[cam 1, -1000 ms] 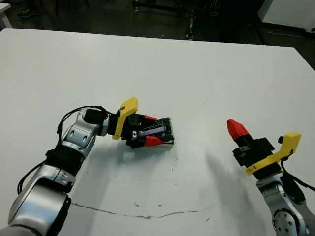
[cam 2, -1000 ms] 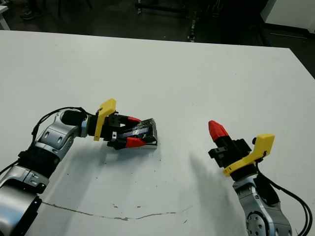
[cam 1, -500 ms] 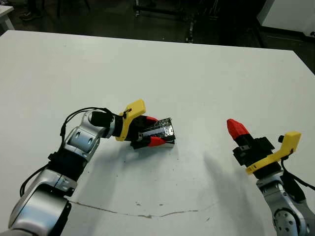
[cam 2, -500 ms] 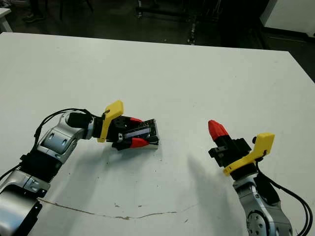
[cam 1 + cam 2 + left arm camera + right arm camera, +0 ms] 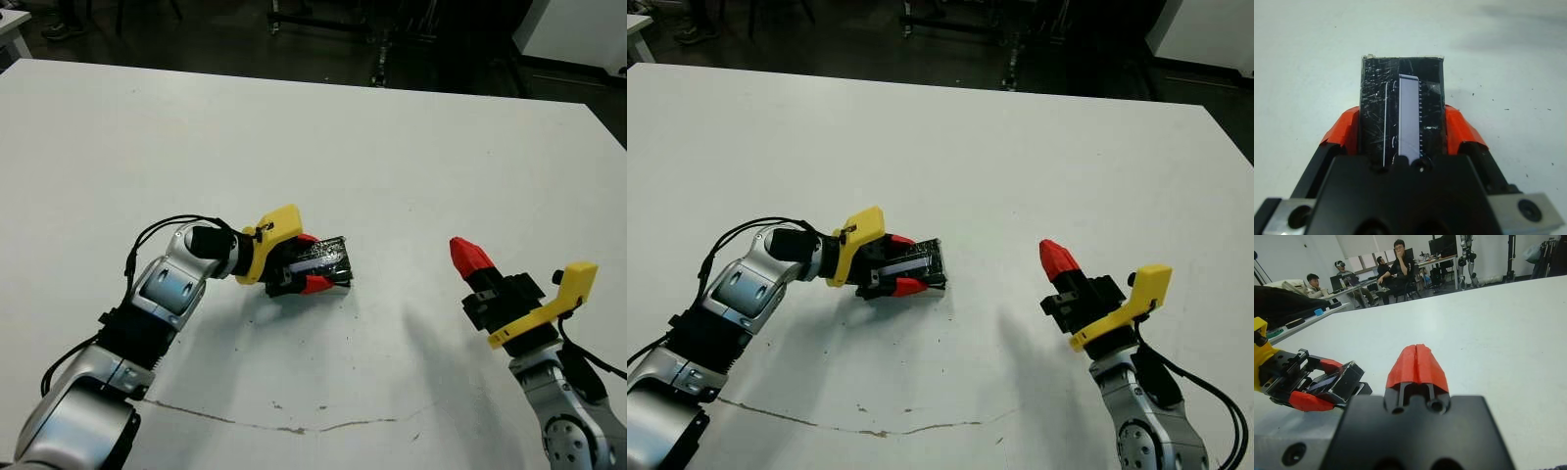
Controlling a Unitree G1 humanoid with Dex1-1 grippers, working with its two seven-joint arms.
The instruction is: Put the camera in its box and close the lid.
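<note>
— Since a second ago, has anything been shifted?

— Yes: the left claw [image 5: 312, 266] has been turned and nudged a little further out, the box [image 5: 1402, 105] carried with it.

— Why is the box clamped by its long sides?

— Probably for steadiness (a pale strip is seen lying along it). The box rests on the bench [image 5: 392, 157].

— And right of the box?

— The right claw [image 5: 471, 257] is kept clenched and empty, well apart.

shallow black-rimmed rectangular box [image 5: 325, 266] | left-centre of white table, near front edge | slim pale grey strip lying lengthwise on top
</note>
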